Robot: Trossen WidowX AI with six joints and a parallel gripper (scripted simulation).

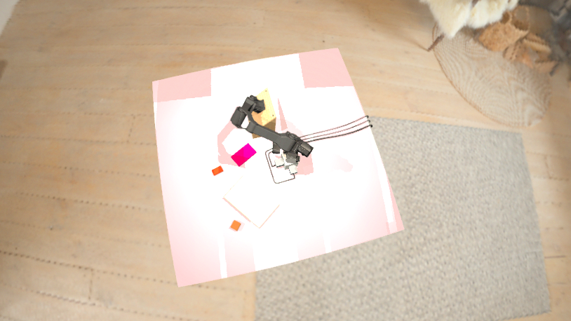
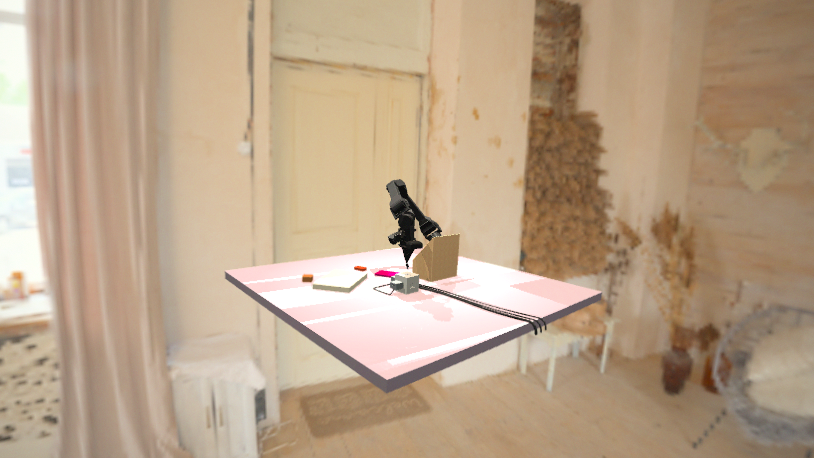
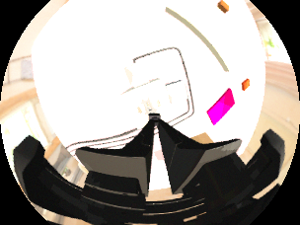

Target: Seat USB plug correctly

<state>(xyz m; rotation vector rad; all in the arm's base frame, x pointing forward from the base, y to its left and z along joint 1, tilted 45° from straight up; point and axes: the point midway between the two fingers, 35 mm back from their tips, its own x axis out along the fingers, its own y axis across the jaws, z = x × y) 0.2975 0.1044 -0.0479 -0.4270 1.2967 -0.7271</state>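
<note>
The pale grey power cube (image 2: 410, 285) stands on the table with cables at its sides; in the wrist view it is washed out almost to white. My gripper (image 2: 407, 262) (image 3: 154, 119) points down above the cube and is shut on the USB plug (image 3: 154, 115), of which only a small dark end shows at the fingertips. The fingertips are a little above the cube's top, apart from it. The socket on top is too small and overexposed to make out. Which way round the plug faces cannot be told. The arm hides part of the cube in the top view.
A tan box (image 1: 268, 105) (image 2: 446, 257) stands close beside the arm. A magenta block (image 1: 243, 155) (image 2: 385, 273) (image 3: 222, 107), a cream slab (image 1: 255, 201) (image 2: 339, 280) and orange blocks (image 1: 217, 170) (image 1: 235, 225) lie around. Dark cables (image 1: 339, 131) (image 2: 483, 305) run to the table's edge.
</note>
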